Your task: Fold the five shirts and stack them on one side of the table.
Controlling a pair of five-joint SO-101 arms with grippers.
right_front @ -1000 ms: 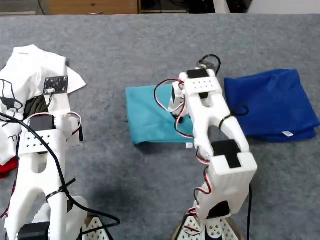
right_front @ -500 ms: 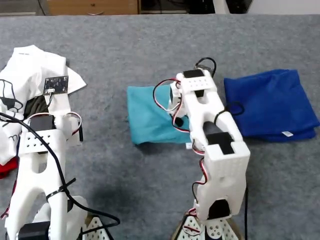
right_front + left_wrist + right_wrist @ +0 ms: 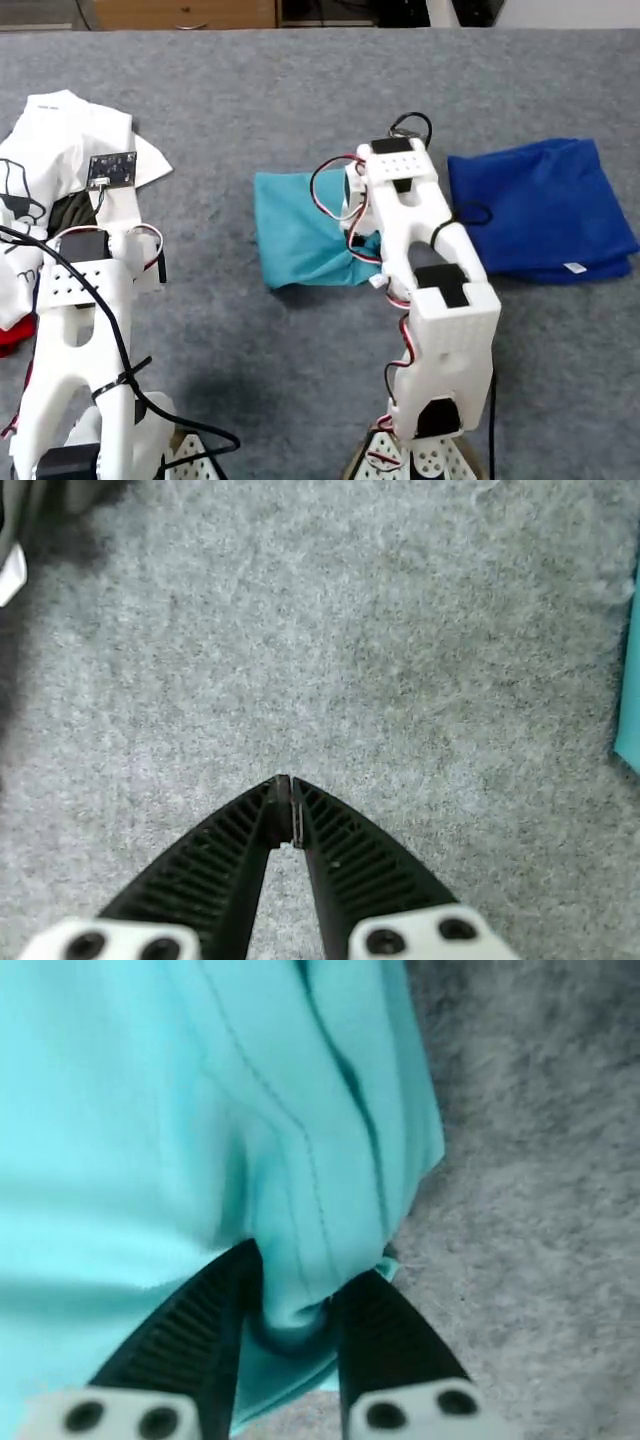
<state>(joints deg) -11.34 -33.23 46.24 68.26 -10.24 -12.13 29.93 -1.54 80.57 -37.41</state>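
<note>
Fingers [image 3: 205, 1328] of the right gripper [image 3: 292, 1295] pinch a bunched edge of the teal shirt [image 3: 298, 235], which lies mid-table near the folded blue shirt [image 3: 535, 205]. The grip is probably for carrying it onto that pile. Left gripper [image 3: 283, 792] is closed on nothing, over bare table [image 3: 400, 630].

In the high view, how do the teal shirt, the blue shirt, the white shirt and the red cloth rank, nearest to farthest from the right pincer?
1. The teal fabric shirt: clamped in the right pincer, mid-table.
2. The folded blue shirt: to its right.
3. The white printed shirt: far left.
4. The red cloth: left edge, farthest.
</note>
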